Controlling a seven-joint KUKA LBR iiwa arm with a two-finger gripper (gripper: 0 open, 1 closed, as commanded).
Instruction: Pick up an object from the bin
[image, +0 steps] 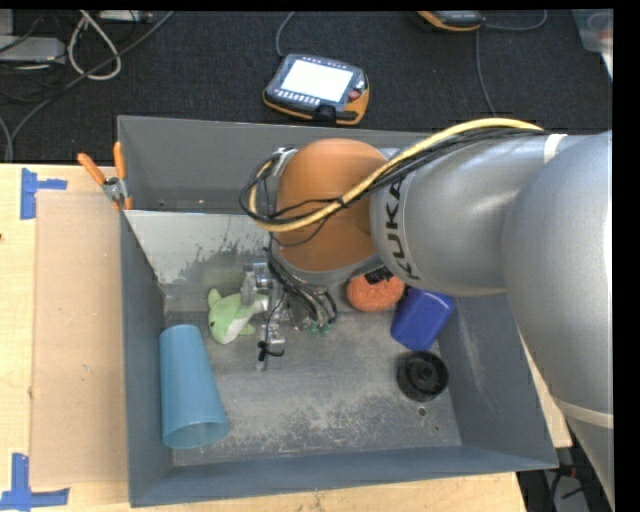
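Green toy (228, 314): pale, lumpy, perhaps plush, near blue cup (190, 385).

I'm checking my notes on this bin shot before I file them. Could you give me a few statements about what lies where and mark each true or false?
1. A light blue cup lies on its side by the left wall of the bin. True.
2. The black round part sits inside the light blue cup. False: it lies on the bin floor at the right, just below a dark blue block.
3. The gripper is right beside a green soft toy. True.
4. The orange fuzzy ball lies in the near left corner. False: it lies right of the middle, next to the dark blue block, partly under the arm.
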